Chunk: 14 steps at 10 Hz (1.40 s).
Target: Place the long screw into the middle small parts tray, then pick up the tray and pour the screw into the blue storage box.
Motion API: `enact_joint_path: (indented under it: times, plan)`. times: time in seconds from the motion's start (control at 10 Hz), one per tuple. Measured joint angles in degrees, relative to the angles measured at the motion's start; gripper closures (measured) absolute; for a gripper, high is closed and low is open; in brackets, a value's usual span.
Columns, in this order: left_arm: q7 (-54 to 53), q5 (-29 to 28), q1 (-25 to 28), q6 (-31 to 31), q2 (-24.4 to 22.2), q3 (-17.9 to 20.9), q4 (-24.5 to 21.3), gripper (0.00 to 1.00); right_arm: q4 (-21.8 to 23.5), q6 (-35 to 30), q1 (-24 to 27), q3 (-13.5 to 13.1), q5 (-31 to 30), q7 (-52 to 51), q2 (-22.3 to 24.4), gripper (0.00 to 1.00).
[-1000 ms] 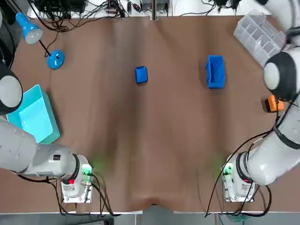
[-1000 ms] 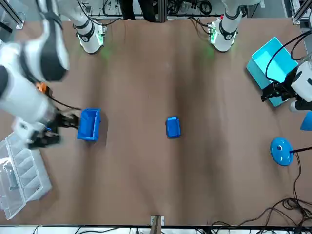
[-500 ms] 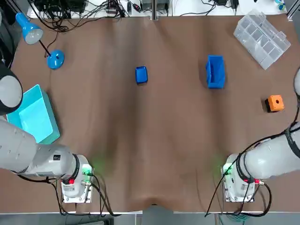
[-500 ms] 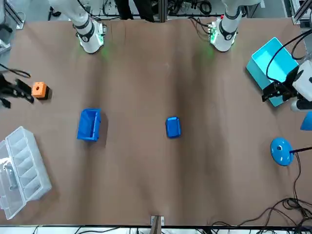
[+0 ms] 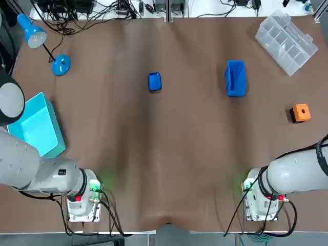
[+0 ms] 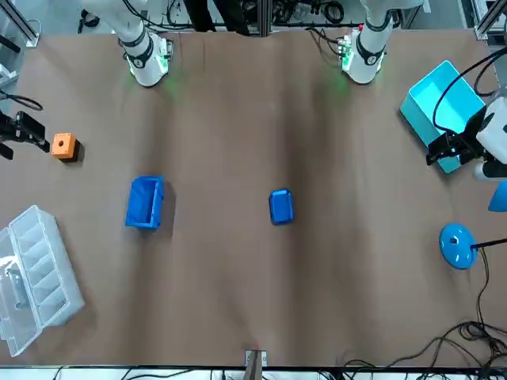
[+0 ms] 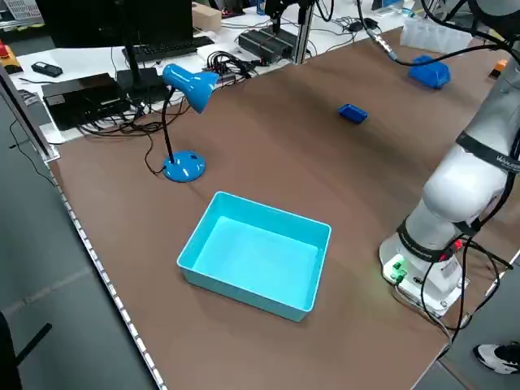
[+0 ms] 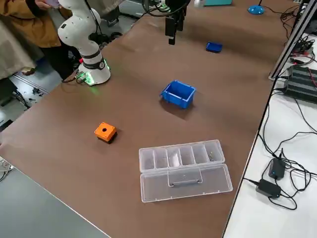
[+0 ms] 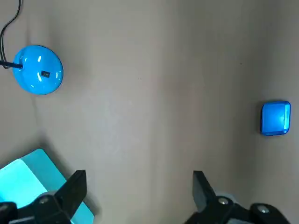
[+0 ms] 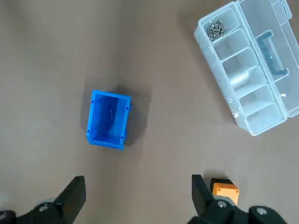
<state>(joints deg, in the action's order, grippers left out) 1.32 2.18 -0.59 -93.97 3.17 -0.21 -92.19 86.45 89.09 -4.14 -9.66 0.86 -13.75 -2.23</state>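
Your right gripper (image 10: 138,182) hangs wide open, high by the orange block (image 10: 224,189). The blue storage box (image 10: 109,119) sits near, maybe with the screw (image 10: 111,113) inside. Move gently, bump nothing. Your left gripper (image 9: 140,176) waits open by the teal bin (image 5: 36,128).

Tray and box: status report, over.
Left gripper open, empty; right gripper open, empty. Tray and box apart, neither held. Screw not made out. Nothing between them.

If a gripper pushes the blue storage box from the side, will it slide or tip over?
Probably slide: the blue storage box rests flat, wider than tall. Open thin-walled plastic suggests it is light and fairly stiff.
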Motion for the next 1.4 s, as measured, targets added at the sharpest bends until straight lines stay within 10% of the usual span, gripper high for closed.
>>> enact_joint_path:
  times: [1.4]
  plan:
    - [0.05,0.0,0.0,0.04,0.0,0.01,0.03,0.0,-2.76,-0.09,0.28,-0.49,-2.36,-0.01,0.22,0.0]
